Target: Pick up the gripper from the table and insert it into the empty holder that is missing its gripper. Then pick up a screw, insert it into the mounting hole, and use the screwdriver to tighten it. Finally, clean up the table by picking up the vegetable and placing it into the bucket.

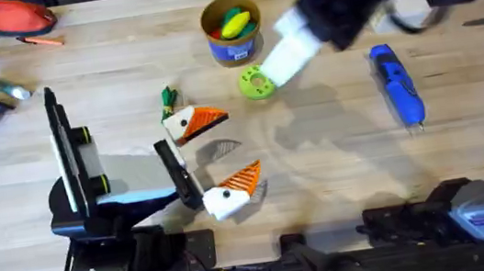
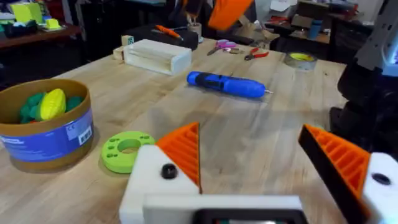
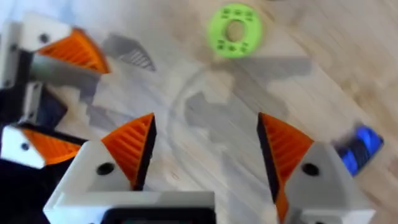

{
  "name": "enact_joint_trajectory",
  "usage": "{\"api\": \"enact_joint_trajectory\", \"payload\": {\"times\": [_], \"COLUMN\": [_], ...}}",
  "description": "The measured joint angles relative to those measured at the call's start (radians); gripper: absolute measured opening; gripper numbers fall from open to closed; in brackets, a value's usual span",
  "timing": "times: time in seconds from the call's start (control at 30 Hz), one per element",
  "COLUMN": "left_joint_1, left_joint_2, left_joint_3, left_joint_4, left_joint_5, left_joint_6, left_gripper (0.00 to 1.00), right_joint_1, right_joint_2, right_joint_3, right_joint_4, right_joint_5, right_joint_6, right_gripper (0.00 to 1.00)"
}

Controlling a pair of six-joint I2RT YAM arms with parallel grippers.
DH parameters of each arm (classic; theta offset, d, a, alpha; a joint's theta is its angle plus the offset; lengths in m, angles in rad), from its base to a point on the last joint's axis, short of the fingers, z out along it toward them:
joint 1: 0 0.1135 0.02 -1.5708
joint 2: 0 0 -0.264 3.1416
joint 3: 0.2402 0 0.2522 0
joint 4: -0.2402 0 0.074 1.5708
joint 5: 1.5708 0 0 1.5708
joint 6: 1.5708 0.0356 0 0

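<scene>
Nearest the bases, the left gripper [image 1: 217, 155], with white fingers and orange ribbed pads, sits low over the wooden table [image 1: 339, 170]. It is spread wide and has nothing between the pads. Just beyond its farther finger and outside the gap lies the vegetable [image 1: 168, 98], a slender dark-green toy with a pale tip. It rests on the table, not in the bucket, so the clean-up step is judged not done. Its long axis appears to run roughly near to far, though it is too small to be sure. The left arm is clearly the nearer to it, and the gripper would have to shift outward and away to straddle it. Farther on and to the right is a lime-green flat disc with holes [image 1: 257, 83]. Well to its right lies the screwdriver [image 1: 398, 84], a bright blue pen-shaped tool. It is flat on the table with its axis near to far and its bit toward the bases, on the right arm's side. Beyond the disc stands the bucket [image 1: 232, 30], a round tub with an orange-yellow rim, holding green and yellow toys. The right gripper [image 3: 205, 118] hangs high above the table. It is also spread wide and empty.
</scene>
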Motion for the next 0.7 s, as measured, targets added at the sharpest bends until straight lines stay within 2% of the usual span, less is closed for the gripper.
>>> {"api": "enact_joint_trajectory", "payload": {"times": [0.1, 0.13, 0.3, 0.33, 0.4, 0.43, 0.7], "left_joint_1": [0.000, 0.000, 0.000, 0.000, 0.000, 0.000, 0.000], "left_joint_2": [0.000, 0.000, 0.000, 0.000, 0.000, 0.000, 0.000], "left_joint_3": [0.000, 0.000, 0.000, 0.000, 0.000, 0.000, 0.000], "left_joint_4": [0.000, 0.000, 0.000, 0.000, 0.000, 0.000, 0.000], "left_joint_5": [0.000, 0.000, 0.000, 0.000, 0.000, 0.000, 0.000], "left_joint_6": [0.000, 0.000, 0.000, 0.000, 0.000, 0.000, 0.000], "left_gripper": [0.985, 0.985, 0.985, 0.985, 0.985, 0.985, 0.985], "right_joint_1": [-0.066, -0.101, -0.185, -0.270, -0.329, -0.412, -0.582], "right_joint_2": [-0.099, -0.183, -0.286, -0.337, -0.361, -0.370, -0.360], "right_joint_3": [-0.089, -0.194, -0.356, -0.443, -0.490, -0.524, -0.531], "right_joint_4": [0.041, 0.102, 0.151, 0.154, 0.149, 0.110, 0.063], "right_joint_5": [0.021, 0.088, 0.167, 0.189, 0.199, 0.206, 0.210], "right_joint_6": [0.056, 0.132, 0.246, 0.294, 0.313, 0.325, 0.319], "right_gripper": [0.907, 0.908, 0.912, 0.913, 0.912, 0.912, 0.913]}}
